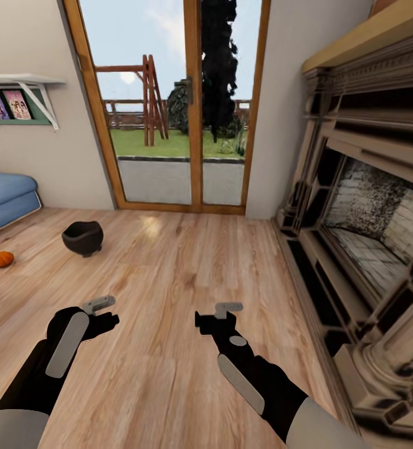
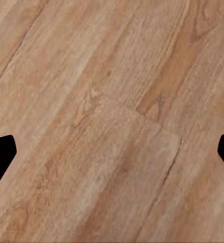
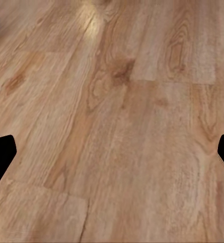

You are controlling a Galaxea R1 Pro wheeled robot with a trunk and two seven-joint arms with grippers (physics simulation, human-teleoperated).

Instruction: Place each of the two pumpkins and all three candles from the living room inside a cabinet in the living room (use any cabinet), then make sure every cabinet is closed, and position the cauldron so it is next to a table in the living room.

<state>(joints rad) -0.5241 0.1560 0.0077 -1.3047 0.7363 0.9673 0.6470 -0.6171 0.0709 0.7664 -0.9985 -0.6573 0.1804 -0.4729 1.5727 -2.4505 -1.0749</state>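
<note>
While both arms hang empty over the wooden floor (image 1: pixel 169 349), I see the pumpkin (image 1: pixel 0 259) and cauldron (image 1: pixel 82 237) ahead near the blue sofa (image 1: pixel 4 199), likely closer to my left gripper (image 1: pixel 100 312); right gripper (image 1: pixel 222 313) also spread wide.

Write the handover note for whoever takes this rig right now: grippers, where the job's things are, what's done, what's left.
Left gripper: open, empty, above bare wood floor.
Right gripper: open, empty, also over floor.
Cauldron: upright on the floor ahead-left, near the glass door.
One pumpkin: on the floor left of the cauldron, beside the blue sofa.
Fireplace on the right.
Done: nothing visibly stowed.
Left: find the other pumpkin, candles, cabinet and table; stow everything, close cabinets, move the cauldron next to a table.
</note>
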